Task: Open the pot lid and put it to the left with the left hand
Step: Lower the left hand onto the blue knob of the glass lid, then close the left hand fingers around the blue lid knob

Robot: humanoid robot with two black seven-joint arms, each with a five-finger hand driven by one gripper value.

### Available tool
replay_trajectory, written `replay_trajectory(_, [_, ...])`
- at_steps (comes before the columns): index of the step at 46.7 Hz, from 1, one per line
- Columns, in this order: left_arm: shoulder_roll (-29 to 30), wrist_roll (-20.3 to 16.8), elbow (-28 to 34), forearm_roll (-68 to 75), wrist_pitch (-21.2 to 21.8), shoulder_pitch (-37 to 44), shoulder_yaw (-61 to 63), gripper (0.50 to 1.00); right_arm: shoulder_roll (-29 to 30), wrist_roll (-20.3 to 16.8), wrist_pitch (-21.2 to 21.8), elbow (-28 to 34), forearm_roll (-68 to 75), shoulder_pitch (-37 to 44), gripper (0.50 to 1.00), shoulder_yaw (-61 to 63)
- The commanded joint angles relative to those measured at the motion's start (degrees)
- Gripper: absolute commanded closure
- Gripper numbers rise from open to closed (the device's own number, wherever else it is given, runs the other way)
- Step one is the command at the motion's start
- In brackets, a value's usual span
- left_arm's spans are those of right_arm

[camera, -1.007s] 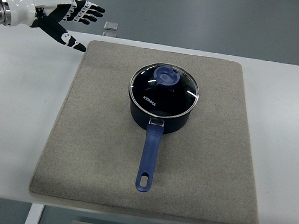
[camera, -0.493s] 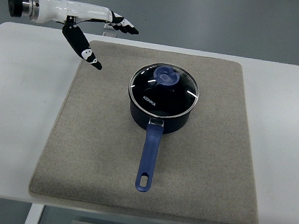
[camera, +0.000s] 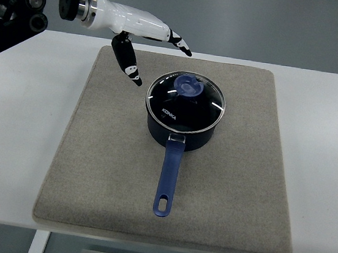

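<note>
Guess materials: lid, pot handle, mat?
Lid: likely tinted glass, glossy with reflections, bright metal rim, blue plastic-looking knob. Pot handle: smooth blue, probably plastic or coated. Mat: matte grey-beige, fibrous, looks like felt.

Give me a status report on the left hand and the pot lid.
Left hand open, hovering up-left of the pot, holding nothing. Glass lid with blue knob on the dark blue saucepan. Grey mat bare to its left. Right hand unseen.
</note>
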Motion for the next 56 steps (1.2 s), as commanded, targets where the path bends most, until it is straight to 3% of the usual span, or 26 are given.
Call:
replay_trajectory(1, [-2.6,0.1,0.6,1.7,0.0,0.1,0.0,0.540,0.0,0.0,0.0,0.0,0.0,0.0,0.585,0.0])
replay_trajectory(11, [-6.6,0.5,3.0,3.2,0.4,0.2,0.0,0.540,0.0,0.0,0.0,0.0,0.0,0.0,0.585,0.0])
replay_trajectory(28, [-10.6,0.8,7.1,6.1,4.8,0.8,2.6,0.536,0.0,0.0,0.0,0.0,0.0,-0.1,0.585,0.0])
replay_trajectory(45, [-12.5,0.9,7.9,6.1,4.8,0.8,2.9,0.536,0.0,0.0,0.0,0.0,0.0,-0.1,0.585,0.0])
replay_trajectory(56, [-12.7,0.9,8.2,6.3,4.8,0.7,2.9,0.566,0.0,0.0,0.0,0.0,0.0,0.0,0.585,0.0])
